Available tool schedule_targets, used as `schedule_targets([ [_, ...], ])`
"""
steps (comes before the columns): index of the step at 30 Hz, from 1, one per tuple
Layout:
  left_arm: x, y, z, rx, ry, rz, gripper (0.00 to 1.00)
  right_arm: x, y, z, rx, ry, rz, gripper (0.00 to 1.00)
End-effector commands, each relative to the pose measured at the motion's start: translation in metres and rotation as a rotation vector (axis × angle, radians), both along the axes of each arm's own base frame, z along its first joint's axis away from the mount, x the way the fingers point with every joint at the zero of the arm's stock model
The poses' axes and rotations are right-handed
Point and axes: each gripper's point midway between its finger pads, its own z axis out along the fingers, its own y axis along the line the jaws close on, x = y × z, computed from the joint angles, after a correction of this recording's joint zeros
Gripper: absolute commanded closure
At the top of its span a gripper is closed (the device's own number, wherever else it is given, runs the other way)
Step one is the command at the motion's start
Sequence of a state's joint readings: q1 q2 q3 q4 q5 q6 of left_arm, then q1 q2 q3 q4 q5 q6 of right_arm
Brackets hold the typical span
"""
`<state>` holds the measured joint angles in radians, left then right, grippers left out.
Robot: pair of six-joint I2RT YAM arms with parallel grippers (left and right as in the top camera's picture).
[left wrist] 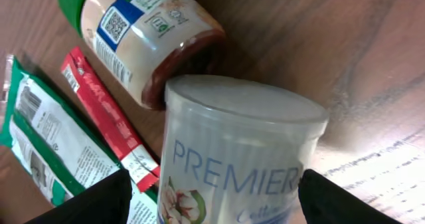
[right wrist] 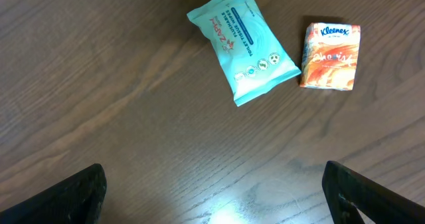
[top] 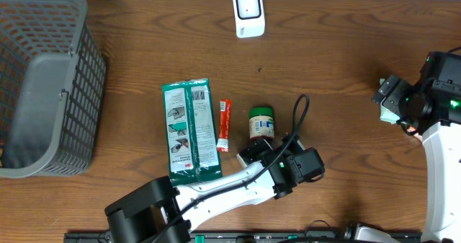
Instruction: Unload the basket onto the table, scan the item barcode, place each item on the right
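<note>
My left gripper (left wrist: 212, 204) is shut on a clear plastic tub (left wrist: 239, 151) printed "PREMIER", which stands out in front of the fingers. In the overhead view this gripper (top: 253, 153) sits just below a green-lidded jar (top: 261, 122) lying on its side; a barcode and QR code show on the jar (left wrist: 139, 31) label. The white scanner (top: 248, 12) stands at the table's back edge. At the right side of the table my right gripper (right wrist: 212, 197) hangs open over bare wood, holding nothing.
A green packet (top: 189, 131) and a red sachet (top: 223, 125) lie left of the jar. A grey mesh basket (top: 43, 84) fills the left end. A teal wipes pack (right wrist: 242, 44) and a Kleenex pack (right wrist: 331, 56) lie ahead of the right gripper.
</note>
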<state>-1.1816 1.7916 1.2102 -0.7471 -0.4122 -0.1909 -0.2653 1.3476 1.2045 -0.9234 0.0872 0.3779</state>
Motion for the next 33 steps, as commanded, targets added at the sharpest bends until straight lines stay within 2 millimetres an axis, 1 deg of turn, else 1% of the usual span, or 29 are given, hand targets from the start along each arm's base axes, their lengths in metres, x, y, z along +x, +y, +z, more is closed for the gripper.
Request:
schedule_targets([
  [1,0.009,0.013,-0.003,0.039,-0.035,0.039,0.2,0.0,-0.004,0.006,-0.024,-0.008,-0.001,0.01],
  [8,0.017,0.022,-0.004,0.045,-0.029,0.071,0.2,0.0,-0.004,0.006,-0.024,-0.008,-0.001,0.01],
  [20,0.014,0.031,-0.005,0.086,-0.009,0.07,0.2,0.0,-0.004,0.006,-0.024,-0.008,-0.001,0.01],
  [26,0.014,0.032,-0.005,0.087,-0.007,0.072,0.2,0.0,-0.004,0.006,-0.024,-0.008,-0.001,0.01],
  [31,0.01,0.031,-0.012,0.052,0.069,0.088,0.2,0.0,-0.004,0.006,-0.024,-0.008,-0.001,0.01],
  [33,0.013,0.034,-0.014,0.041,0.092,0.11,0.19,0.0,-0.004,0.006,-0.024,-0.008,-0.001,0.01],
])
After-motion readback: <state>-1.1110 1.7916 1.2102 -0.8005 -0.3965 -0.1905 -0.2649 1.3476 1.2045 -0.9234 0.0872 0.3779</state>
